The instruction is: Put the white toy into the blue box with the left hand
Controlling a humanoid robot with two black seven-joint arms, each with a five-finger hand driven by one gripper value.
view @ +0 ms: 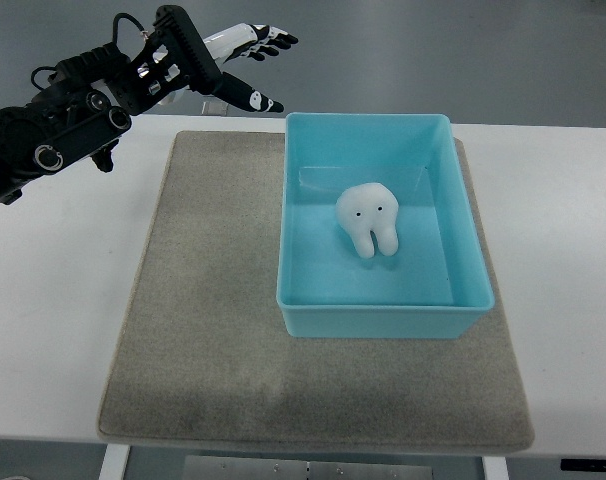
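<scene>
Tabletop [573,230]: white, smooth, spans the full width of the top view; its far edge runs across the upper part of the picture, its near edge along the bottom.

Mat [213,330]: grey-beige, felt-like, roughly rectangular with rounded corners, lying flat on the tabletop. It sits about centred left to right, with bare white tabletop showing on both sides and a thin strip along its far edge. A darker, shaded patch marks its near middle.

Floor [433,50]: grey-blue, plain, visible beyond the far edge of the tabletop.

Below the near tabletop edge, a grey metal frame part [303,468] shows, details too small to tell.
</scene>
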